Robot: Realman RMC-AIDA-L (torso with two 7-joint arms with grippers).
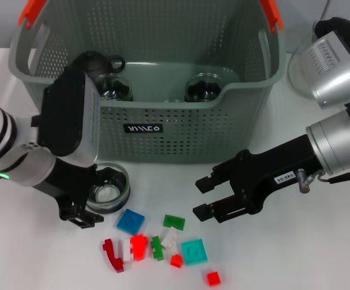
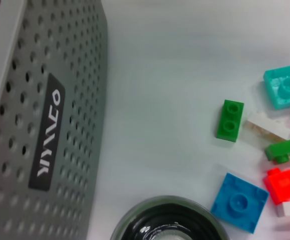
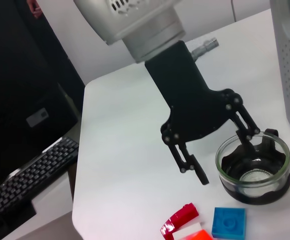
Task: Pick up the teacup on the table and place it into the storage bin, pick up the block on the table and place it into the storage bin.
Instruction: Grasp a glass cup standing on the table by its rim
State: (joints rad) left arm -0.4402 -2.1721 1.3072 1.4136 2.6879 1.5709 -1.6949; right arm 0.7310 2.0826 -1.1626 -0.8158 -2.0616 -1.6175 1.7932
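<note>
the left gripper (image 1: 92, 208) is spread open over the teacup (image 1: 108, 192), one finger (image 3: 265, 145) dipping inside the glass rim and the other (image 3: 192, 167) outside it, not closed. the teacup stands on the table (image 1: 283, 254) just in front of the storage bin (image 1: 162, 130). the right gripper (image 1: 206, 196) hovers open and empty in front of the bin, above the scattered blocks; a blue block (image 1: 130, 221) lies just beside the teacup.
</note>
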